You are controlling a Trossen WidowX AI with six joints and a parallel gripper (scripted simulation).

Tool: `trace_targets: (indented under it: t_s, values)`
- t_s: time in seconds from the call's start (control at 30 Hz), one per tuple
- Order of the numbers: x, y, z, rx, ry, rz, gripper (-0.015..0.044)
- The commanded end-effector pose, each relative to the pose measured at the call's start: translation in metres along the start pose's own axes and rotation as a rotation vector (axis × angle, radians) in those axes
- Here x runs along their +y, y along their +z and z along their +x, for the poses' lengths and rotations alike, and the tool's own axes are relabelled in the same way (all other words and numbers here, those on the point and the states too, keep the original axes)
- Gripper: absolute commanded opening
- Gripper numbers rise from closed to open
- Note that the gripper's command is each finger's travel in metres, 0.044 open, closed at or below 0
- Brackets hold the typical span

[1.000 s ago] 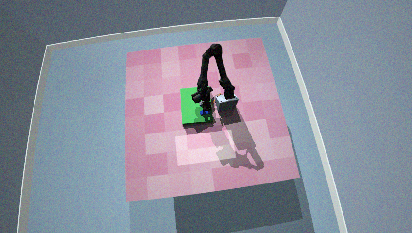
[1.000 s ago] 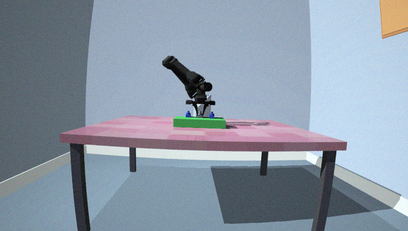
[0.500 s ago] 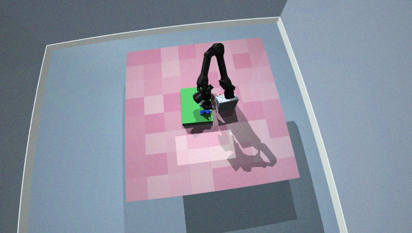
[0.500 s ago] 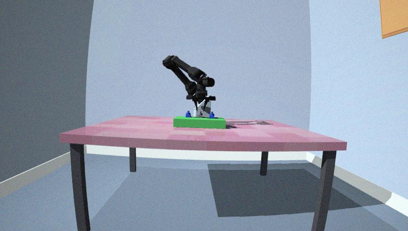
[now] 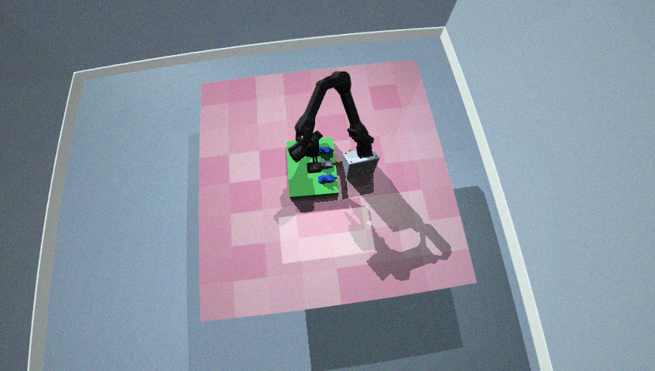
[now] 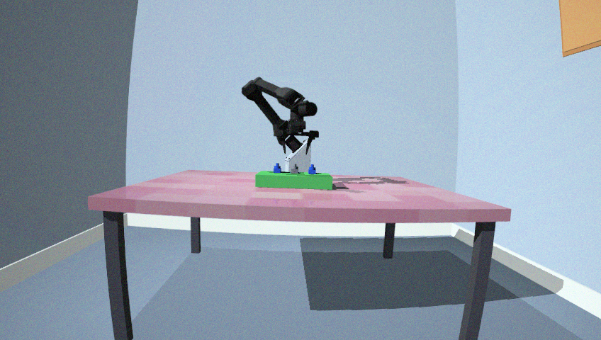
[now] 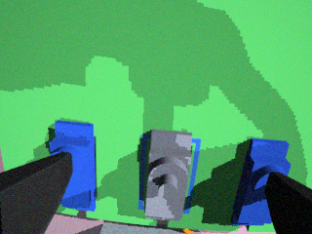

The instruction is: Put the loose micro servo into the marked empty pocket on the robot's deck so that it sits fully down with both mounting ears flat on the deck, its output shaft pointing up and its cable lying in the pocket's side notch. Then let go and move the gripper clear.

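The grey micro servo stands in the marked pocket on the green deck, shaft up, about level with its neighbours. The pocket's blue outline shows beside it in the wrist view. Whether both ears lie fully flat is too small to tell. Its orange cable shows at the end towards the arm's base; whether it lies in the side notch cannot be made out. My gripper is open and empty above the servo, its fingers apart on either side.
Blue servos sit on both sides of the grey one, beneath my spread fingers in the wrist view. The arm's pale grey base block stands close beside the deck on the pink table.
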State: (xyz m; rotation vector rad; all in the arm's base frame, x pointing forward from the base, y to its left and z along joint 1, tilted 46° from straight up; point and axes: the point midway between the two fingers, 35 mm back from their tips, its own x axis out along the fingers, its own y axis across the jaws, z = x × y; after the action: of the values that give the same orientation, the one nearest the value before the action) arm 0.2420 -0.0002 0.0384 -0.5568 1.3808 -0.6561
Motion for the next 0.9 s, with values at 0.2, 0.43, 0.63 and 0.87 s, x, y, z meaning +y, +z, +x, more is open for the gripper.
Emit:
trace_targets:
  t_s: [0.2, 0.43, 0.63, 0.87]
  values:
    - [-0.002, 0.043, -0.028, 0.001, 0.000, -0.002, 0.0440]
    - [-0.005, 0.036, -0.070, -0.007, 0.006, 0.013, 0.0440]
    - [-0.005, 0.036, -0.070, -0.007, 0.006, 0.013, 0.0440]
    - [-0.005, 0.036, -0.070, -0.007, 0.006, 0.013, 0.0440]
